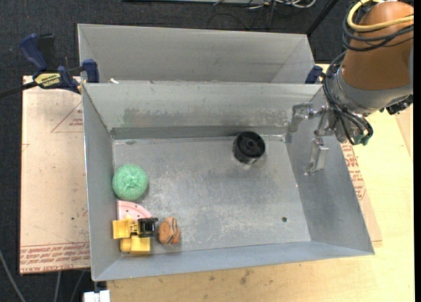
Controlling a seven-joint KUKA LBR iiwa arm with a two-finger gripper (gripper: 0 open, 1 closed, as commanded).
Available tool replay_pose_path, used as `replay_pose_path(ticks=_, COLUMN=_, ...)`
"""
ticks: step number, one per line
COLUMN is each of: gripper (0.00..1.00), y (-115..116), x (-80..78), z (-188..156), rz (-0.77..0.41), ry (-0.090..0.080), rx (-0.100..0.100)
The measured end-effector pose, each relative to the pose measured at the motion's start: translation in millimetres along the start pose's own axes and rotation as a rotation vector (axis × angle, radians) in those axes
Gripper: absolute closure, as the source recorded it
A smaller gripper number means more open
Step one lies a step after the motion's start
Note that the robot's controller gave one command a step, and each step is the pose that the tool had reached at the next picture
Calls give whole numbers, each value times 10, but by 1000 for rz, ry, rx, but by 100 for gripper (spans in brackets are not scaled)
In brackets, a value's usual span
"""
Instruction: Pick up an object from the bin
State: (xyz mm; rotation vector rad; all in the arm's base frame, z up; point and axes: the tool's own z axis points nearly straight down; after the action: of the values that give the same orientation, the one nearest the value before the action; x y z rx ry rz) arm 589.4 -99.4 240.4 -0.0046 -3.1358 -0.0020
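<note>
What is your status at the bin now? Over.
End effector open, holding nothing, above the bin's right wall. Nearest thing: black round object by the back wall, untouched. Nothing lies between them.

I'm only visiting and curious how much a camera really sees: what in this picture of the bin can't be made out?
All in the camera view:
- Pink piece: its lower part lies under the yellow toy, so its full shape is hidden.
- Brown lump: too small to identify.
- Black round thing: too dark to tell what it is.
- Arm above the hand: cut off by the right edge.
</note>
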Motion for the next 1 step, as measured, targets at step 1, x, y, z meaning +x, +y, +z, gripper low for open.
replay_pose_path(ticks=1, gripper=0, y=6, x=-13, z=-52, rz=-3, ry=-8, rx=1)
